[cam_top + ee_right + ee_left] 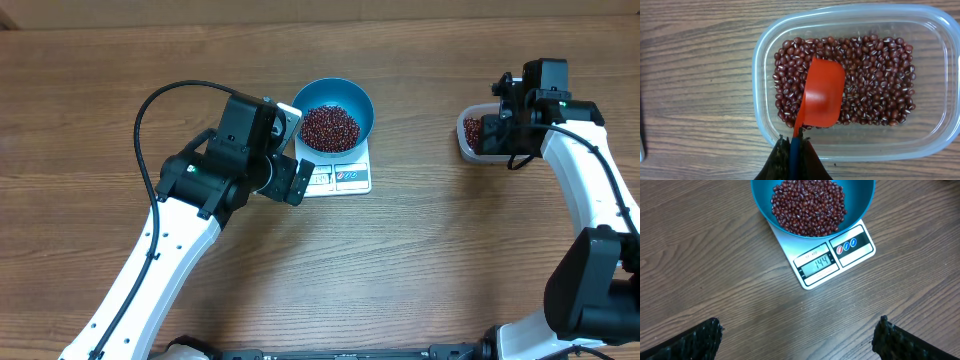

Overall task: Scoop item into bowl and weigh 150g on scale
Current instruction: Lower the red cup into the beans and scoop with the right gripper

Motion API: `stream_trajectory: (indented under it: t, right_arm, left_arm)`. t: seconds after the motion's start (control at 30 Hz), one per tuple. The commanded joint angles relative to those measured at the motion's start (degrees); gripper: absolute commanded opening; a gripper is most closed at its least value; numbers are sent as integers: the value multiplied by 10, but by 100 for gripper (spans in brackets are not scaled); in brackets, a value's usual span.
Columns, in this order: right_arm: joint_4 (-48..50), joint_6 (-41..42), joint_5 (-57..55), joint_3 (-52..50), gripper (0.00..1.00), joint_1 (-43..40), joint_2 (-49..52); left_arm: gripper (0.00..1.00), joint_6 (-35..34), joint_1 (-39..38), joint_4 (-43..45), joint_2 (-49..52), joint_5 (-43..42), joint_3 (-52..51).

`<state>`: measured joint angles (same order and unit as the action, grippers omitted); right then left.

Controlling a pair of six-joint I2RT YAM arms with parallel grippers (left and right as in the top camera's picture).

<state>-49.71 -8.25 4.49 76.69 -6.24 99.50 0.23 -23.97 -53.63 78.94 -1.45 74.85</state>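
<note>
Red-brown beans (809,205) heap in the blue bowl (862,200) on the white scale (832,262), just ahead of the wide-open, empty left end effector (799,327). The right end effector (792,150) clamps a red scoop (822,97) resting on beans in the clear tub (760,65) before it.

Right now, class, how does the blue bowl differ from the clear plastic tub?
The blue bowl is round and opaque; the clear tub is rectangular and see-through. The bowl sits on the scale; the tub sits on the table. The tub has a red scoop in it; the bowl does not. Both hold red-brown beans.
</note>
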Motion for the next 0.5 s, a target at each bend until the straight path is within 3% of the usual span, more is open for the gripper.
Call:
stream_trajectory:
  t: [0.0, 0.47]
  right_arm:
    - [5, 28, 21, -1, 3, 4, -6]
    - [15, 96, 35, -1, 4, 4, -20]
  left_arm:
    - [100, 11, 0, 1, 5, 2, 8]
    - [99, 11, 0, 1, 5, 2, 8]
